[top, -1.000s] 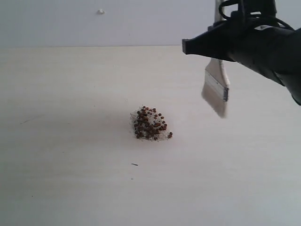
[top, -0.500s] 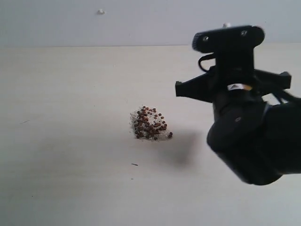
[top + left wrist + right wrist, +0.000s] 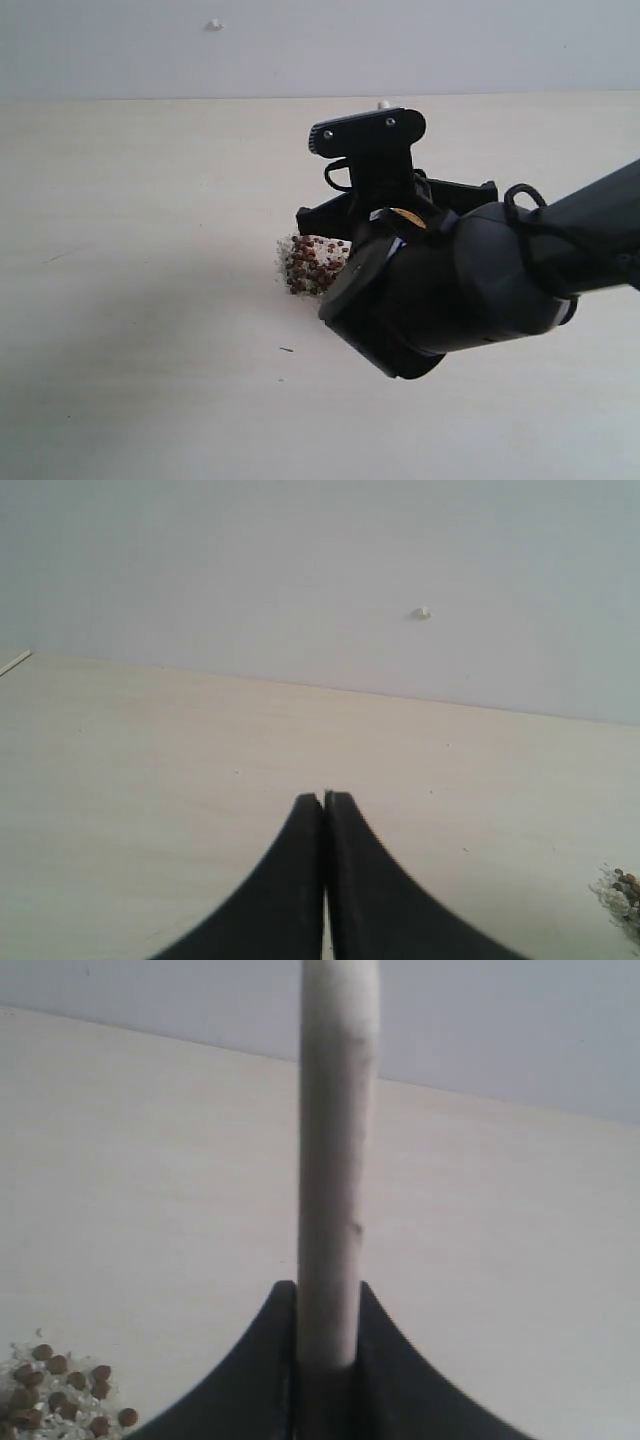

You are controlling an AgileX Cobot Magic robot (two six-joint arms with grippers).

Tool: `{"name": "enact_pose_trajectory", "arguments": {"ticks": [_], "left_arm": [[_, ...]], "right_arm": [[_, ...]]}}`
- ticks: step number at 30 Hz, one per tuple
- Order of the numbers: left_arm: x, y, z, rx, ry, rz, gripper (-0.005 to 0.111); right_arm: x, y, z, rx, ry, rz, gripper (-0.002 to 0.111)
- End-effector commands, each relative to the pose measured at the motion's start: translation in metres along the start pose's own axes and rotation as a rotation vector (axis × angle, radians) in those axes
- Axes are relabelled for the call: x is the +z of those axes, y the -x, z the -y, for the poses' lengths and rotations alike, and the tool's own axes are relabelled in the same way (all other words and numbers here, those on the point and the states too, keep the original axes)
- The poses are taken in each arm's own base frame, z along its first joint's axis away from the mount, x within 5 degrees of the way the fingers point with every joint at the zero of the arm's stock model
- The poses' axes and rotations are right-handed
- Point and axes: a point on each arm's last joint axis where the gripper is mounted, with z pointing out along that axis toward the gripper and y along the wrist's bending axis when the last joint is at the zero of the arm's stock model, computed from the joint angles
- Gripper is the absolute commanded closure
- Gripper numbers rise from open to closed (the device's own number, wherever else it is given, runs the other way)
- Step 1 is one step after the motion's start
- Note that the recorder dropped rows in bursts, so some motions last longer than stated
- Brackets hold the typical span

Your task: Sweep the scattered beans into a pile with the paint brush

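Note:
The beans [image 3: 310, 265] lie heaped in one small reddish-brown pile with whitish grains on the pale table [image 3: 140, 200]. My right arm [image 3: 450, 290] stands in front of the pile and hides its right side. In the right wrist view my right gripper [image 3: 327, 1290] is shut on the paint brush [image 3: 338, 1110], seen edge-on as a pale bar running away from the jaws. The beans [image 3: 60, 1390] sit off to one side of it. The brush's bristles are hidden. My left gripper [image 3: 324, 798] is shut on nothing, with the beans [image 3: 622, 888] just at the frame's edge.
A grey wall [image 3: 300, 45] rises behind the table, with a small white mark [image 3: 213, 24] on it. A tiny dark speck [image 3: 287, 349] lies on the table in front of the pile.
My right arm has swung left and down from the upper right, and it now covers the pile's right side. The brush, hanging in plain sight a second ago, is hidden behind the wrist.

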Motion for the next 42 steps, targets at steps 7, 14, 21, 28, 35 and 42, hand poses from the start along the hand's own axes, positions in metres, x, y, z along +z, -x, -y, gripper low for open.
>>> {"name": "enact_pose_trajectory", "arguments": {"ticks": [7,14,21,28,35,42], "left_arm": [[-0.001,0.0,0.0,-0.002,0.002,0.008,0.107],[-0.001,0.0,0.0,-0.002,0.002,0.008,0.107],[-0.001,0.0,0.0,-0.002,0.002,0.008,0.107],[-0.001,0.0,0.0,-0.002,0.002,0.008,0.107],[-0.001,0.0,0.0,-0.002,0.002,0.008,0.107],[-0.001,0.0,0.0,-0.002,0.002,0.008,0.107]], "right_arm": [[0.009,0.006,-0.029,0.039,0.063,-0.005,0.108],[0.014,0.014,-0.044,0.077,0.096,0.0,0.108],[0.013,0.035,-0.052,0.118,0.096,0.051,0.108],[0.0,0.06,-0.035,0.092,0.041,0.074,0.108],[-0.038,0.109,-0.004,-0.012,0.059,0.115,0.108],[-0.069,0.122,0.027,-0.411,0.195,0.08,0.108]]}}
